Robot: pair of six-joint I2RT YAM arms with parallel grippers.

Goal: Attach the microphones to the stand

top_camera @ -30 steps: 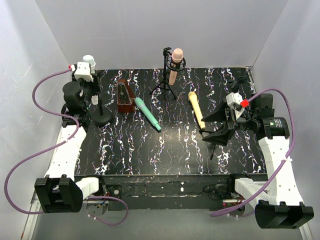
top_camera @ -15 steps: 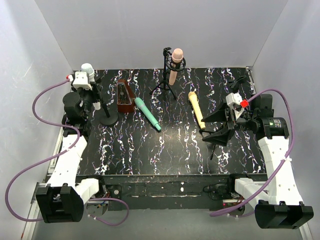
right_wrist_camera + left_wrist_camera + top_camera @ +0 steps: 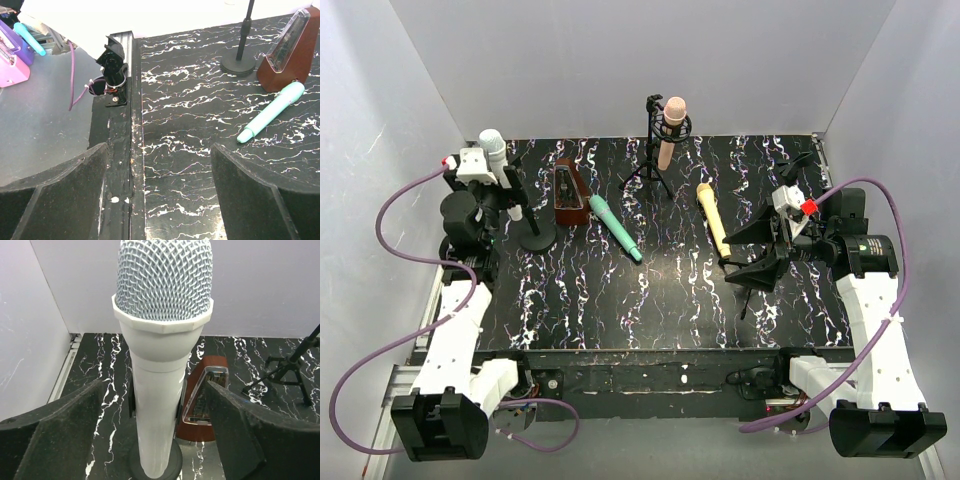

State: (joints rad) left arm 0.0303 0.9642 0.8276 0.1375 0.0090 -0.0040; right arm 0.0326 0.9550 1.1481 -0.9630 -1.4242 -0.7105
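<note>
The white microphone (image 3: 494, 150) (image 3: 161, 365) stands upright in the clip of the round-base stand (image 3: 537, 238) (image 3: 176, 460) at the far left. My left gripper (image 3: 500, 180) (image 3: 155, 390) is open around it, with a gap on each side. A peach-pink microphone (image 3: 670, 130) sits clipped in the tripod stand (image 3: 650, 172) at the back. The teal-green microphone (image 3: 615, 228) (image 3: 272, 112) and the yellow microphone (image 3: 713, 218) lie flat on the black marbled table (image 3: 650, 300). High at the right, my right gripper (image 3: 740, 258) (image 3: 160, 165) is open and holds nothing.
A brown metronome block (image 3: 569, 195) (image 3: 205, 405) (image 3: 290, 55) stands just right of the round-base stand, with the teal-green microphone beside it. White walls close in the back and sides. The right wrist view shows the table's edge rail (image 3: 117, 150) and clutter beyond it.
My left gripper's jaws have opened off the white microphone, which stays in the stand's clip. The left arm and the stand's base have shifted slightly. The right arm has not moved.
</note>
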